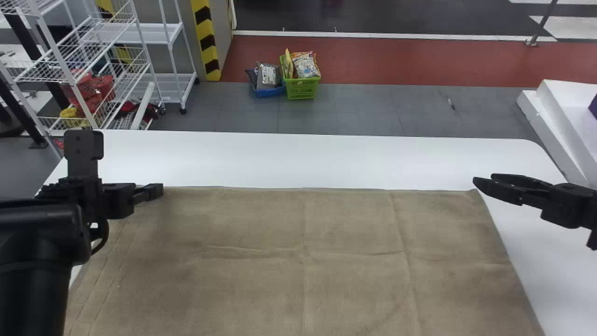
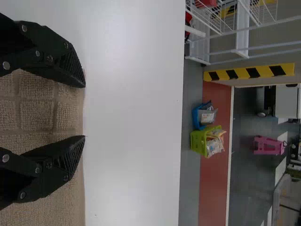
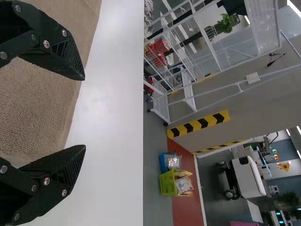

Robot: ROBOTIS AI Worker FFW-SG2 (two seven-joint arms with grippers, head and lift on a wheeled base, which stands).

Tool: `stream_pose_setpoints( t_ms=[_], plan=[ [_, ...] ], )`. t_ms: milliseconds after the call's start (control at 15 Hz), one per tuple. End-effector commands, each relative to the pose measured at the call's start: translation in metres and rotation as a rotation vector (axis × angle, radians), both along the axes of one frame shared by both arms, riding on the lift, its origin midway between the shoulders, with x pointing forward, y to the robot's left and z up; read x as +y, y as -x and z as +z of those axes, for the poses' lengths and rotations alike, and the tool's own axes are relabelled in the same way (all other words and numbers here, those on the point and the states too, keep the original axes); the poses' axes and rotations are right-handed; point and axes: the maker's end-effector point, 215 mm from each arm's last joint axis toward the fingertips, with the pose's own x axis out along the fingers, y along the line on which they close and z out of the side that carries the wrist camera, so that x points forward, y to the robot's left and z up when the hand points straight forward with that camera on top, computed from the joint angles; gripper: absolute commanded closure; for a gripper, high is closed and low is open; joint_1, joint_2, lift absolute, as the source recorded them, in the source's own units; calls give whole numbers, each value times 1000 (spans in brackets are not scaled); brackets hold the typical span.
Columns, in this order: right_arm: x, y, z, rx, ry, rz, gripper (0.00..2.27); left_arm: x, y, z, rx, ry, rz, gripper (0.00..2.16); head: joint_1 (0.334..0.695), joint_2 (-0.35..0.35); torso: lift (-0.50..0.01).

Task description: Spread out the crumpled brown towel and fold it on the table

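The brown towel (image 1: 280,261) lies spread flat on the white table (image 1: 298,158), with light creases across it. At its far left corner is my left gripper (image 1: 156,191). In the left wrist view the left gripper (image 2: 84,110) stands open, the towel (image 2: 37,106) and its edge showing between the fingers. Beside the far right corner is my right gripper (image 1: 480,184). The right wrist view has the right gripper (image 3: 84,113) open, with the towel (image 3: 37,103) edge and bare table behind it.
A white strip of table lies beyond the towel's far edge. On the floor past it stand a green basket (image 1: 301,88) and a blue basket (image 1: 269,91). White wire shelves (image 1: 154,35) are at the far left, and a white stand (image 1: 566,121) is at the right.
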Motion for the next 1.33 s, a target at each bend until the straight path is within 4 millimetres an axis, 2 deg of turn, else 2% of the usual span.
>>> stream_pose_setpoints(
  t_ms=[0,200,267,333,400,467,533,667,1067,1267],
  plan=[
    [0,-1,0,-3,7,1,380,5,0,1,0,-8,3,728,695,1,-127],
    [1,-1,0,-4,8,4,380,10,1,-5,15,-13,5,751,695,8,-127],
    [2,0,-2,1,7,4,380,11,2,-6,16,-15,12,974,695,10,-127],
    [1,-1,-2,0,13,4,380,13,2,-6,15,-17,18,849,695,11,-127],
    [1,0,-2,3,11,4,380,17,2,-4,13,-13,22,424,695,13,-127],
    [2,0,-3,3,12,5,380,20,3,-4,12,-14,27,394,695,14,-127],
    [2,0,-3,4,12,5,380,22,1,-1,6,-8,29,205,695,17,-127],
    [2,0,-5,6,12,5,380,26,2,0,6,-6,35,83,695,21,-127],
    [1,3,-7,6,18,7,380,50,6,-8,34,-13,57,100,695,40,-127],
    [4,2,-8,6,21,12,380,47,6,-9,31,17,46,218,695,50,-127]
  ],
)
